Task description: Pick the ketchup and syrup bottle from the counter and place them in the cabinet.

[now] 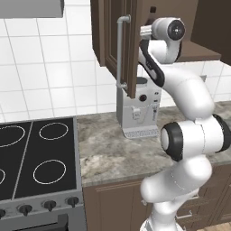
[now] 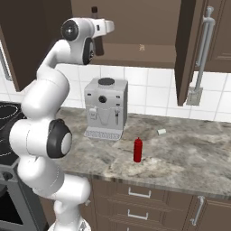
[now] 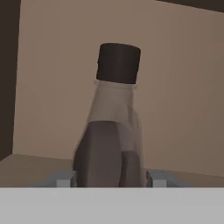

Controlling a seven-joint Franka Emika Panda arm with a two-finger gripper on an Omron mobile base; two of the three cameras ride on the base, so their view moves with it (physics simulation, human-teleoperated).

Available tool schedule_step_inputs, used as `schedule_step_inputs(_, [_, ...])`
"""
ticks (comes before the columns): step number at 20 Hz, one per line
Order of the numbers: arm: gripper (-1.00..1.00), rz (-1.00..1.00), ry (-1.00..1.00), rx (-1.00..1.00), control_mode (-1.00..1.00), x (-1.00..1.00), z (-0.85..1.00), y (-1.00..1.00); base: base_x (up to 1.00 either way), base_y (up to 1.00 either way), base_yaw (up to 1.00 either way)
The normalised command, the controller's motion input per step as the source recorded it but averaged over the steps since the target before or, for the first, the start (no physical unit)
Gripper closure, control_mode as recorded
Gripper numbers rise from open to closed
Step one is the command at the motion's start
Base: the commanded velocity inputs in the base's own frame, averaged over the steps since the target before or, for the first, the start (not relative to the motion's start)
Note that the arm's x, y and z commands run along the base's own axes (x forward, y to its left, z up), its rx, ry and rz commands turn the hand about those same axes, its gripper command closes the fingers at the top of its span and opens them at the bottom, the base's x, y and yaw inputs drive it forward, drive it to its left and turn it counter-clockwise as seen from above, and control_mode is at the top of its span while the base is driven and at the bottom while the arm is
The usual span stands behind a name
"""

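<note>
Two fingers: gripper [image 3: 111,179] clamped on syrup bottle [image 3: 111,131], around its middle, dark cap up
Syrup bottle: inside cabinet [image 2: 149,54], above shelf
Ketchup: [image 2: 138,150] upright on counter [image 2: 189,153], right of coffee machine [image 2: 106,108]
Cabinet door: [image 2: 187,49] open

The syrup bottle's [image 3: 111,131] base is cut off at the hand view's lower edge, and its label cannot be read. Beside the ketchup [image 2: 138,150], a small pale object [image 2: 161,132] on the counter [image 2: 189,158] is too small to identify.
</note>
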Motion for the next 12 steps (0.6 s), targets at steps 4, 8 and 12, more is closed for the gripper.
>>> schedule_step_inputs(4, [1.00,-0.03,0.00,0.00,-1.00,0.46,-0.30,0.00,0.00,0.00,0.00])
schedule_step_inputs(8, [1.00,-0.02,0.00,0.00,-1.00,0.40,-0.46,0.00,0.00,0.00,0.00])
schedule_step_inputs(12, [1.00,-0.01,0.00,0.00,-1.00,0.28,-0.38,0.00,0.00,0.00,0.00])
